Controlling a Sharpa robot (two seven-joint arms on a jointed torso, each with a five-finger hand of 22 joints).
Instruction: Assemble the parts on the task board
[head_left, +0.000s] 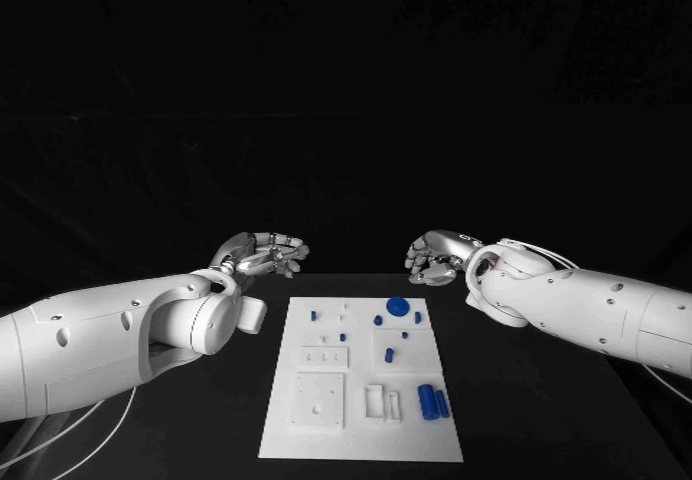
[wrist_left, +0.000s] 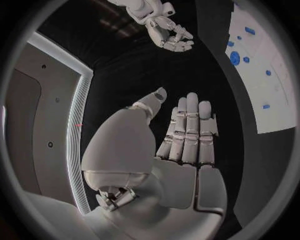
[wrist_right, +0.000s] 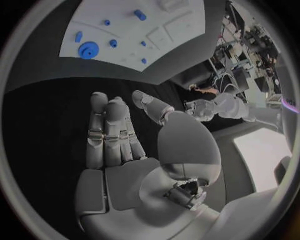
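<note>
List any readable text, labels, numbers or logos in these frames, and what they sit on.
None readable.
Task board: white raised outlines and blue parts, no print visible.
Left hand and right hand: open, bare metal and white shells, no markings legible.
Black table: plain.
Clutter at the rim of the right wrist view: too small and blurred to read.
</note>
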